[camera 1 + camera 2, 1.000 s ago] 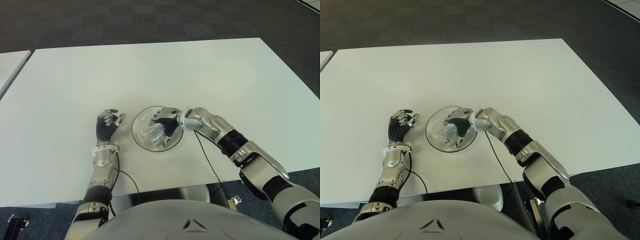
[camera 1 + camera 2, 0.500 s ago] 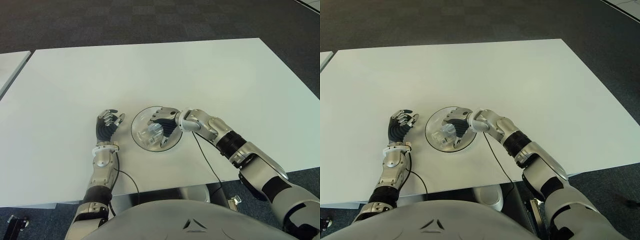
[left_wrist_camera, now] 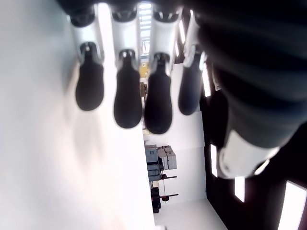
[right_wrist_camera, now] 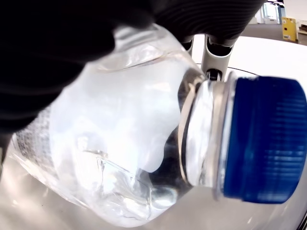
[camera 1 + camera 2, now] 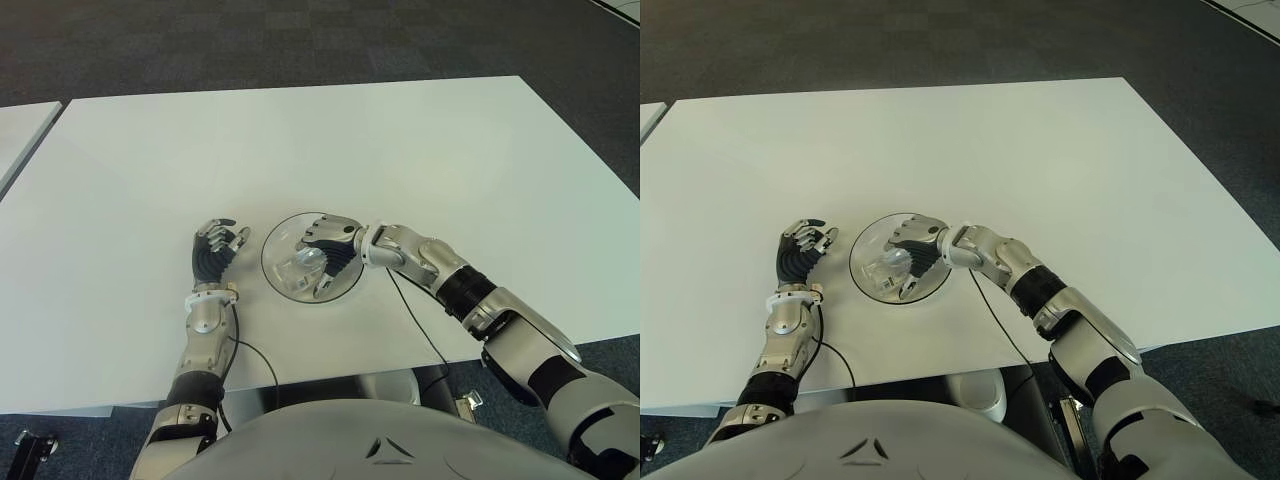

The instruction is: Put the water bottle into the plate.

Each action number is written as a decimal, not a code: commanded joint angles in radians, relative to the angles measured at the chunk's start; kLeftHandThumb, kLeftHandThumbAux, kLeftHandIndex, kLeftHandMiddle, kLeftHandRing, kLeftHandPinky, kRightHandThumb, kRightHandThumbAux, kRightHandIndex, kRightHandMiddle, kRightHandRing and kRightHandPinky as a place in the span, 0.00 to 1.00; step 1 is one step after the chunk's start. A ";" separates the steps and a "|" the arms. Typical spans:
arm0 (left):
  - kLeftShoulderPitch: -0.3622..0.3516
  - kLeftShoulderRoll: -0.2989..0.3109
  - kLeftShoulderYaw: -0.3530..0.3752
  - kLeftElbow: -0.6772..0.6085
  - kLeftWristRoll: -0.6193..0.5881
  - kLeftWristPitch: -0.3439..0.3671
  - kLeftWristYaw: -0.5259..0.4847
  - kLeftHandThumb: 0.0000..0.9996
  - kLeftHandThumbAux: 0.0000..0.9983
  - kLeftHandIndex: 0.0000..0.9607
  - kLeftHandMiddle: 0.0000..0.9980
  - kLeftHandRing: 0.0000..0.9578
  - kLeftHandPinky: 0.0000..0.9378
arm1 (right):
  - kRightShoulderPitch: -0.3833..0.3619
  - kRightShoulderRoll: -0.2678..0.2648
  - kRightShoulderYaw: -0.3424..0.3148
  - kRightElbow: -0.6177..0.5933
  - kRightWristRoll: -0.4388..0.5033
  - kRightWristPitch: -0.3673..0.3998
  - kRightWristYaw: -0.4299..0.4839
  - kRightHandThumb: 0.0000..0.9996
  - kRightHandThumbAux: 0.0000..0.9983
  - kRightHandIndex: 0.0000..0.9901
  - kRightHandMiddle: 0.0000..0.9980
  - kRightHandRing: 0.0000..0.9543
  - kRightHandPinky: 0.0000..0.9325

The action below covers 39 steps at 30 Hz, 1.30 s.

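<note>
Over the plate (image 5: 275,243), the water bottle (image 5: 302,266) is being let go by the right robot hand (image 5: 330,250), apparently touching it; the left robot hand (image 5: 213,250), beside the plate's left, is held slack.

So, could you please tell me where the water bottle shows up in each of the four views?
Left eye view: water bottle lies in the plate, under the right hand.
Right eye view: same spot, just left of centre.
Left wrist view: not in it; only the left hand, empty.
Right wrist view: fills the picture, blue cap at the right.
Shared landmark: the plate beside the left hand.
</note>
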 commanded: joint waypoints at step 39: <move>0.073 -0.029 -0.004 0.067 0.000 0.063 0.005 0.70 0.72 0.45 0.69 0.71 0.70 | 0.027 0.076 0.063 0.176 -0.396 0.251 -1.190 0.09 0.27 0.00 0.00 0.00 0.00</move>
